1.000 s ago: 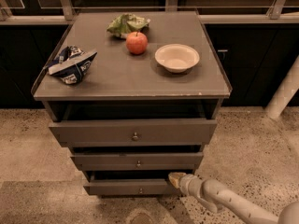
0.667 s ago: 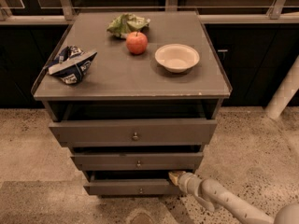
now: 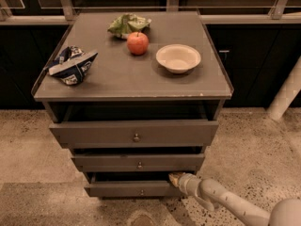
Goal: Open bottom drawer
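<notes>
bottom drawer [image 3: 127, 189], gripper [image 3: 176, 178] at its upper-right corner

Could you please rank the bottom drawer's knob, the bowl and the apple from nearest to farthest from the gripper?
The gripper sits at the bottom drawer, right end.
1. Knob, just left of it.
2. Bowl, on top, right side.
3. Apple, on top, farther back.

Cabinet top [image 3: 117, 81] bears a red apple [image 3: 138, 43] at centre-rear, a crumpled green packet [image 3: 128, 25] just behind it, a pale bowl [image 3: 178, 58] to its right, and a blue-and-white bag [image 3: 71, 66] near the left edge. Speckled floor [image 3: 28, 135] lies around the cabinet. The gripper [image 3: 176, 178] sits low at the cabinet's front right.
</notes>
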### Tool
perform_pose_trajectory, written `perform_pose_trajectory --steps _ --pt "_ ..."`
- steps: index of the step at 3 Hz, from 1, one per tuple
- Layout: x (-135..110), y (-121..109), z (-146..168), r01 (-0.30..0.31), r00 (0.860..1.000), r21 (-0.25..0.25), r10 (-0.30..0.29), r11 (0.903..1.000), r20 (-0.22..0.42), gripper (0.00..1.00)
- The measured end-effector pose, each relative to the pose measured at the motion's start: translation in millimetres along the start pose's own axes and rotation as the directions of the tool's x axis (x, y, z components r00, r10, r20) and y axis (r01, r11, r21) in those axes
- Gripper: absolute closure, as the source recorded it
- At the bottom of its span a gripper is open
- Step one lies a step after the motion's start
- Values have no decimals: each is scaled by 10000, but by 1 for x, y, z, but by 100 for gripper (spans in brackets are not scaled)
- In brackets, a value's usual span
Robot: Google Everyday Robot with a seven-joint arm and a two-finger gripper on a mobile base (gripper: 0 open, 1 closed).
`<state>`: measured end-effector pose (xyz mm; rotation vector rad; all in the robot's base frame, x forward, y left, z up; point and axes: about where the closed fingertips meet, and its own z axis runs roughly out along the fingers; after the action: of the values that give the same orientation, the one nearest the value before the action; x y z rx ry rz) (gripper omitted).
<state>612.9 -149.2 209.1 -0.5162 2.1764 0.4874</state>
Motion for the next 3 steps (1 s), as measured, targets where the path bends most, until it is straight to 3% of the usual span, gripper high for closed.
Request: perform_pose_trajectory --steps 2,3 --pt "22 -5 8 937 9913 -168 -948 9955 -910 100" --pt "20 -5 6 937 9913 -168 -949 9955 -911 100"
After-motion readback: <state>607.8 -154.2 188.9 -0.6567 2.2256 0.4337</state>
